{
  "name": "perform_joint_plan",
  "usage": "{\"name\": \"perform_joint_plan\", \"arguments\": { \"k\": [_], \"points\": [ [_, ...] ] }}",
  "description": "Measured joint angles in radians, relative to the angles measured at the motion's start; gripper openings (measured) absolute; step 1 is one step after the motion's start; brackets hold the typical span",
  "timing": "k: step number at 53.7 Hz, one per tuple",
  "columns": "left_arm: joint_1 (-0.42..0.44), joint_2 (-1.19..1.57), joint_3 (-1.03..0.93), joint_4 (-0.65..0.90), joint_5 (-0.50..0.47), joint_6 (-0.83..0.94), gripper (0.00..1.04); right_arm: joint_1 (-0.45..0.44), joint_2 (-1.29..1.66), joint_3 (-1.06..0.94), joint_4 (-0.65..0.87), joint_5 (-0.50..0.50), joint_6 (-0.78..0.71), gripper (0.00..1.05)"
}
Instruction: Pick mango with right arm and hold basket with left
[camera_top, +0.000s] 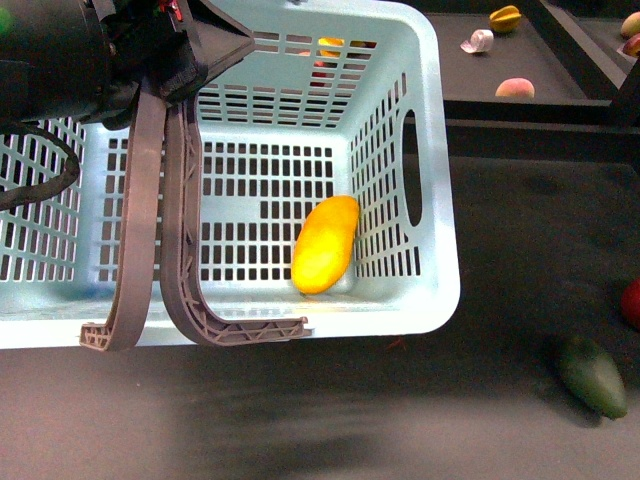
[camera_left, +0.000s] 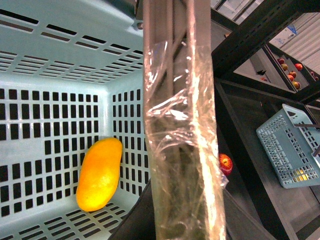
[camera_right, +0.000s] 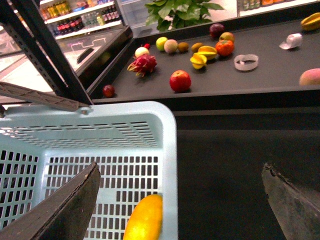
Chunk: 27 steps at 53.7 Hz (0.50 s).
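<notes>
Right gripper (camera_right: 180, 167): jaws spread wide and holding nothing. In its wrist view one finger hangs over the inside of the basket (camera_top: 440, 230) and the other over the dark table outside it, so it seems to straddle the basket's right wall
Left gripper (camera_top: 170, 80): above the basket's left half, with both swing handles (camera_top: 135, 220) drawn up together into it. It looks closed on them, though the jaws themselves are hidden
Mango (camera_top: 325, 245): lying on the basket floor in the near right corner, tilted, its far end close against the right wall. Not gripped
Basket: open side up, hanging from the handles, judging by the shadow under its near rim
Risk, rim strike: coming straight down from here, a finger could land on the basket's right wall. It needs to move inward over the basket first
Risk, tight corner: there is little room between the mango and the basket wall for a finger, and the smooth skin could squirt out of a shallow pinch
Risk, swing: a push on the basket may rock it on its handles, and the clear film on the handle could let it slip
Green fruit (camera_top: 592, 375): outside the basket, to its right, not the target
</notes>
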Motion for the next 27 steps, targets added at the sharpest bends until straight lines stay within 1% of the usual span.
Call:
{"name": "perform_joint_plan", "arguments": {
  "k": [5, 12, 15, 27],
  "points": [
    [0.000, 0.000, 0.000, 0.000, 0.002, 0.000, 0.10, -0.062, -0.109, -0.085, -0.029, -0.015, 0.011, 0.97],
    [-0.002, 0.000, 0.000, 0.000, 0.008, 0.000, 0.10, -0.146, -0.235, -0.183, -0.087, -0.006, 0.021, 0.97],
    [-0.002, 0.000, 0.000, 0.000, 0.008, -0.001, 0.10, -0.158, -0.261, -0.204, -0.092, -0.003, 0.024, 0.97],
    [-0.002, 0.000, 0.000, 0.000, 0.004, 0.001, 0.10, -0.160, -0.269, -0.206, -0.092, -0.004, 0.024, 0.97]
  ]
}}
